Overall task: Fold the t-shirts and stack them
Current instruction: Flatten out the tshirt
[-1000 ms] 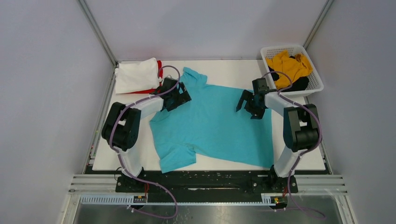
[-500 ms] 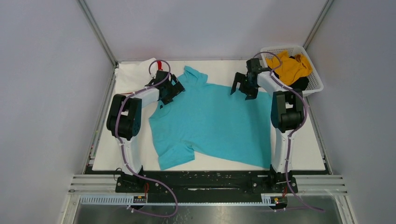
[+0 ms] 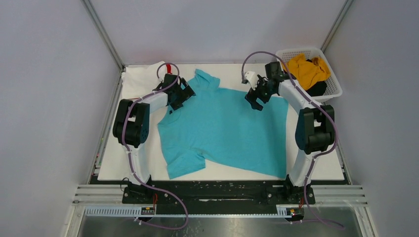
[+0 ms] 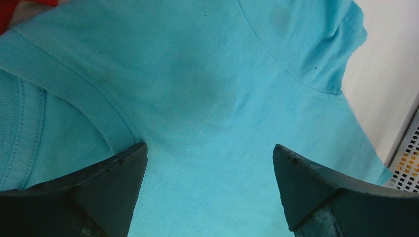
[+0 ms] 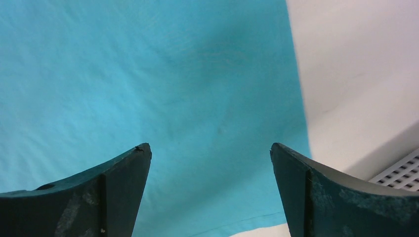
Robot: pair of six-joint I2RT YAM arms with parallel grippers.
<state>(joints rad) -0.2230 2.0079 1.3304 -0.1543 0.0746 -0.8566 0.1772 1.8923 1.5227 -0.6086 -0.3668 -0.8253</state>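
The turquoise t-shirt point(image 3: 222, 131) lies spread flat on the white table point(image 3: 316, 158), collar to the far left and hem to the right. My left gripper point(image 3: 185, 98) hovers open over its shoulder beside the ribbed collar point(image 4: 74, 94), nothing between the fingers point(image 4: 210, 153). My right gripper point(image 3: 254, 100) stands open above the shirt's far right corner near the hem point(image 5: 210, 148). A folded white shirt point(image 3: 141, 81) sits at the back left on a red one point(image 3: 170, 67). Mustard-yellow point(image 3: 307, 69) and black point(image 3: 318, 89) shirts lie in the basket.
The white lattice basket point(image 3: 299, 50) stands at the back right corner, close to the right arm; its edge shows in both wrist views point(image 5: 400, 173). Grey walls and metal posts enclose the table on three sides.
The right arm has swung from the shirt's middle right toward the far edge and turned its wrist. The left gripper moved a little farther toward the collar, then held still. Both stayed open.
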